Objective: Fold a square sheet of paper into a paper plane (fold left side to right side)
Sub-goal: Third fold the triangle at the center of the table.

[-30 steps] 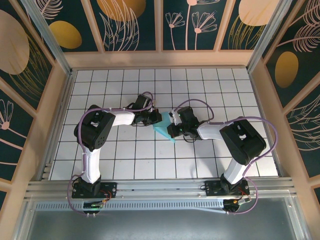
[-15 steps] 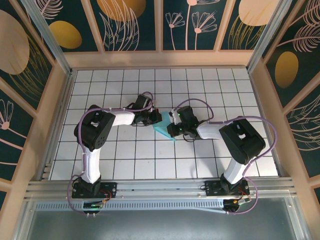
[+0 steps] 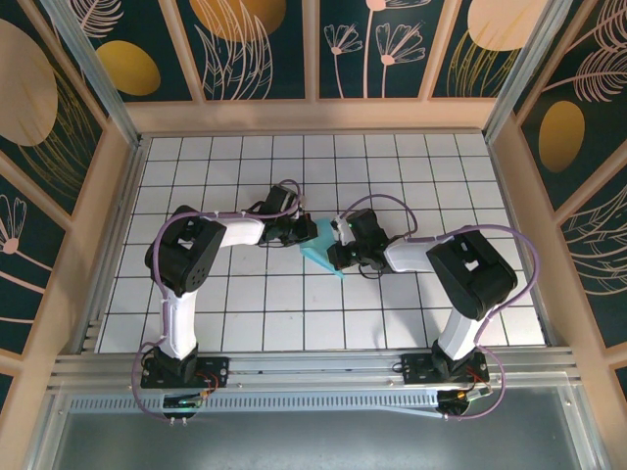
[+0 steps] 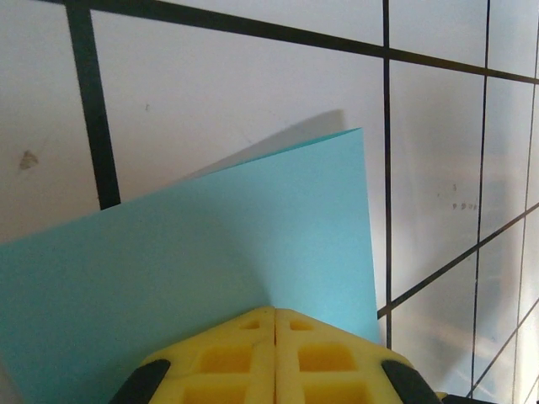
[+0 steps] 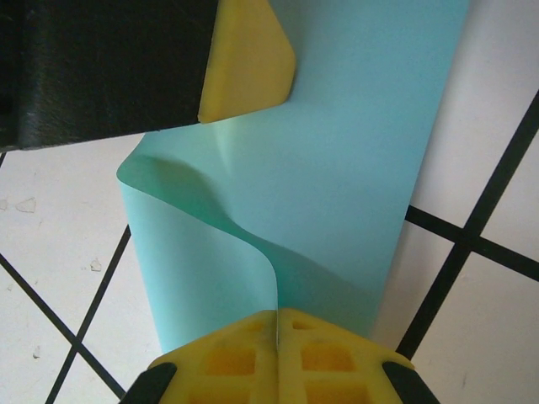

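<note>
The square sheet of paper (image 3: 320, 254) is plain turquoise and lies partly lifted on the white grid table (image 3: 245, 313), between the two grippers. My left gripper (image 3: 306, 236) is shut, with the sheet (image 4: 210, 244) fanning out from its yellow fingertips (image 4: 275, 313) and casting a shadow on the table. My right gripper (image 3: 337, 257) is shut on a curled-up edge of the sheet (image 5: 354, 168), which runs straight into the seam of its pads (image 5: 277, 316). In the right wrist view, a yellow finger (image 5: 248, 59) of the left gripper touches the far end of the sheet.
Both arms reach in toward the table's middle, and their purple cables (image 3: 284, 186) loop above the wrists. Wooden walls (image 3: 313, 116) close off the back and both sides. Bare grid tiles lie all round the sheet.
The right arm's elbow has shifted slightly left. Both grippers and the sheet stay where they were.
</note>
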Controlling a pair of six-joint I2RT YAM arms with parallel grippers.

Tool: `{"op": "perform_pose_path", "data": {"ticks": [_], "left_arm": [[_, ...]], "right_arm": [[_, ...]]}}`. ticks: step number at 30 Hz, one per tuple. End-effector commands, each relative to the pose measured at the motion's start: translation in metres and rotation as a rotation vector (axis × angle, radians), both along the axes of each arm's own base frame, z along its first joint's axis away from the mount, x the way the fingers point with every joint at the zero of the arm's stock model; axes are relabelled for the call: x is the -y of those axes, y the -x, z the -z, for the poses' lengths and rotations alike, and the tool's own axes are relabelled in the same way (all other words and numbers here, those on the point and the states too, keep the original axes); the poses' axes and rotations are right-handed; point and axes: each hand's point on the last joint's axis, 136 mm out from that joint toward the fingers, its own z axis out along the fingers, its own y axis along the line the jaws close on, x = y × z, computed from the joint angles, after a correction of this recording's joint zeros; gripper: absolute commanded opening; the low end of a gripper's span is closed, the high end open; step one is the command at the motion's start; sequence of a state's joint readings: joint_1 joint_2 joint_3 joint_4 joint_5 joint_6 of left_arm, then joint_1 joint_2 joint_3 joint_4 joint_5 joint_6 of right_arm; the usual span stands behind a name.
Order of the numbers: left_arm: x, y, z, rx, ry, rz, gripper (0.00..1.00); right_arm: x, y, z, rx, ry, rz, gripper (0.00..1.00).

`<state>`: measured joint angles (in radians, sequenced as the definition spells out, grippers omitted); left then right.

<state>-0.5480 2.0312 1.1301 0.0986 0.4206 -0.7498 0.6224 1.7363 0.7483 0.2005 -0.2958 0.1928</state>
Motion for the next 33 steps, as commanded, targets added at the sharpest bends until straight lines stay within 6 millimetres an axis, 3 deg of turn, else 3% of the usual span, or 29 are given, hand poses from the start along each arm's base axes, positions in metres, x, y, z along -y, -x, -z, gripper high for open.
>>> {"op": "perform_pose_path", "data": {"ticks": [1, 7, 10, 13, 17, 23, 27, 33], "left_arm": [[-0.008, -0.011, -0.016, 0.040, -0.049, -0.018, 0.09], [-0.025, -0.033, -0.077, 0.172, 0.002, -0.068, 0.12], [-0.040, -0.026, -0.099, 0.243, -0.002, -0.089, 0.12], [-0.048, -0.007, -0.116, 0.288, 0.031, -0.079, 0.10], [-0.052, 0.030, -0.114, 0.277, 0.127, -0.058, 0.09], [-0.043, 0.064, -0.102, 0.242, 0.197, -0.035, 0.09], [-0.021, 0.071, -0.091, 0.198, 0.219, 0.002, 0.08], [-0.006, 0.062, -0.068, 0.152, 0.192, -0.020, 0.08]], "right_arm": [[0.013, 0.013, 0.023, -0.075, 0.066, 0.006, 0.00], [0.014, 0.015, 0.026, -0.088, 0.069, 0.003, 0.00], [0.013, 0.017, 0.026, -0.097, 0.063, 0.000, 0.00], [0.011, 0.017, 0.026, -0.104, 0.053, 0.002, 0.00], [0.010, 0.016, 0.025, -0.099, 0.041, 0.010, 0.00], [0.008, 0.019, 0.025, -0.096, 0.042, 0.001, 0.02], [0.006, 0.020, 0.027, -0.102, 0.046, -0.005, 0.02], [0.007, 0.021, 0.029, -0.109, 0.057, -0.008, 0.02]]}}
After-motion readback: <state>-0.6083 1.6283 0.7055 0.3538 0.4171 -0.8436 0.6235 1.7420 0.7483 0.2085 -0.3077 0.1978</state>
